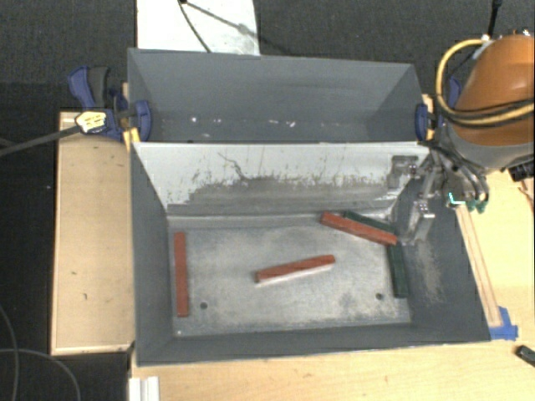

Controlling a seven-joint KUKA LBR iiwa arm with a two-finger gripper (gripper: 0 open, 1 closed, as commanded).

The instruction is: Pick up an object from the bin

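Note:
My gripper (413, 224) hangs at the bin's right side, close to the back right of the floor. Right beside its fingertips lies a red-brown stick (358, 229), slanting down to the right, with a dark green stick (365, 220) crossed under it. Whether a fingertip touches either stick is unclear. Another dark green stick (398, 271) lies lengthwise along the right wall, just below the gripper.
A red-brown stick (294, 269) with a pale lower edge lies in the middle of the floor. A further red-brown stick (180, 273) lies along the left wall. The arm with its orange cover enters from the upper right.

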